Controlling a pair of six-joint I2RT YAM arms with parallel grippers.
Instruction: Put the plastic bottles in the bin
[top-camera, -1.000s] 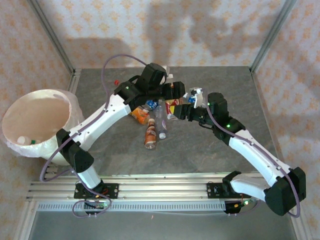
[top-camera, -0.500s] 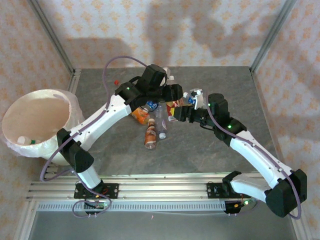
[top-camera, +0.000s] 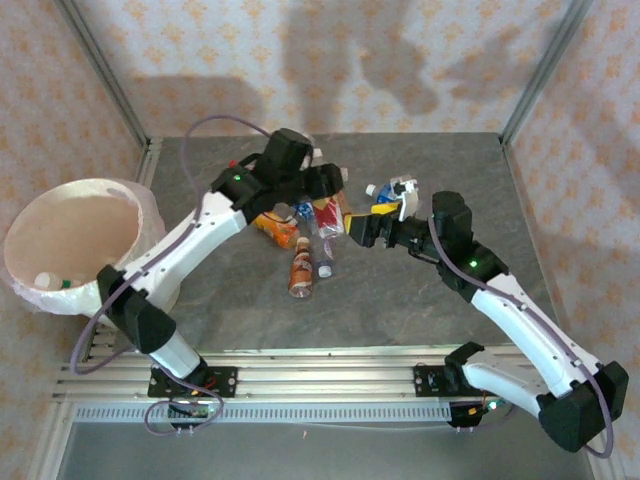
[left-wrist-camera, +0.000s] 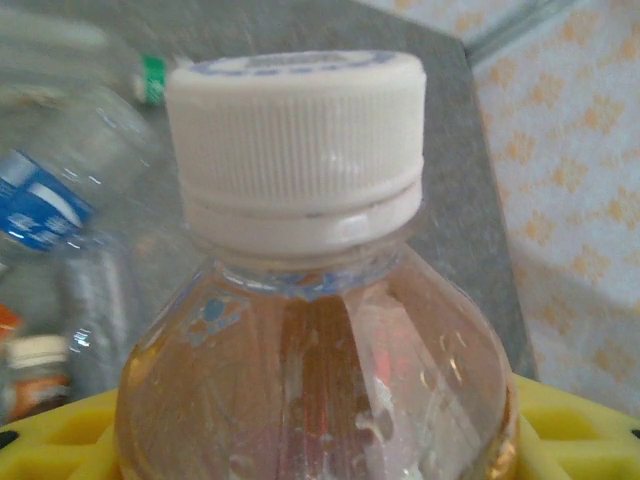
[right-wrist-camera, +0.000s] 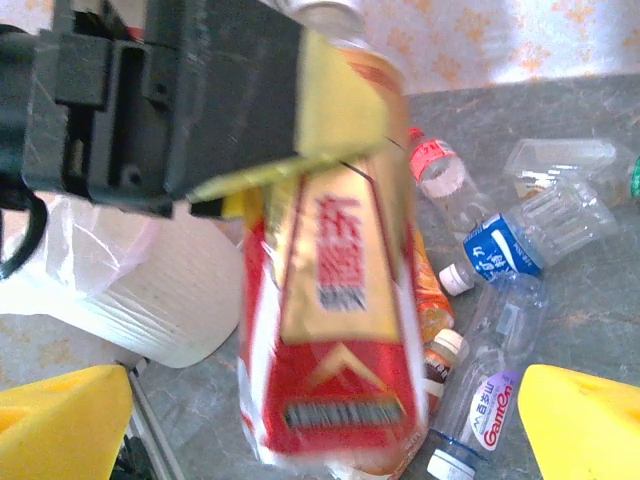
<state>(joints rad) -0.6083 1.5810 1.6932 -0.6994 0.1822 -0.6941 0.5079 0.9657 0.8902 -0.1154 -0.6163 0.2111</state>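
Reaching over the table (top-camera: 400, 300), top view: the left gripper (top-camera: 328, 195) has its jaws pinched on a red-labelled bottle (top-camera: 330, 212). The loose bottles (top-camera: 302, 268) lie just on the near side of that bottle. The right gripper (top-camera: 360, 218) sits just right of it, jaws spread. The bin (top-camera: 90, 230) stands well to the left of the bottle, on the left arm's side, which is probably why the left arm has the carry.

Left wrist view: the bottle's white cap (left-wrist-camera: 295, 150) points up. The yellow pads (left-wrist-camera: 570, 420) press in from 2 sides below the shoulder, a hold that should keep the bottle from sliding out.

Right wrist view: the bottle hangs tilted, above the table. The right fingers (right-wrist-camera: 60, 420) stand wide apart on either side of it, touching nothing, so all the weight looks to be on the left arm. More loose bottles lie to its right, and the bin's white bag is to its left.
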